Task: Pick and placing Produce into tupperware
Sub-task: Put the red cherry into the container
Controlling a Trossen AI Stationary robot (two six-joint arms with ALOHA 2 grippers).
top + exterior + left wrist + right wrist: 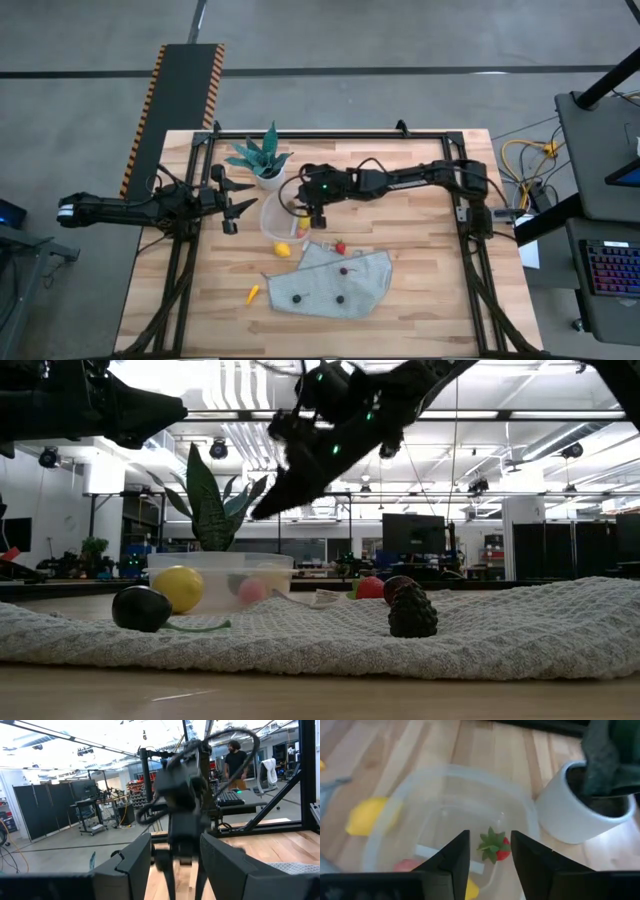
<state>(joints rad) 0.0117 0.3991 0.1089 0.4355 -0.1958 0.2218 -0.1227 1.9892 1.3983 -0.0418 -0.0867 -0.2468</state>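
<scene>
The right end effector [489,851] hangs directly above the clear tub [281,218], its fingers parted and grasping nothing; a red strawberry with a green top [494,845] shows between them in the right wrist view, inside the tub's outline, though whether it rests on the floor of the tub cannot be told. A pinkish piece [408,865] and a yellow piece [471,890] also lie in the tub. Just outside the tub wall, on the tabletop [420,310], sits a yellow lemon [283,249]. Beyond it from the tub lies a grey cloth [330,283] carrying dark berries [339,298], with a red berry [340,246] at its edge. The white plant pot [268,180] stands beside the tub. The left end effector [235,205] waits near the tub, released, fingers apart.
</scene>
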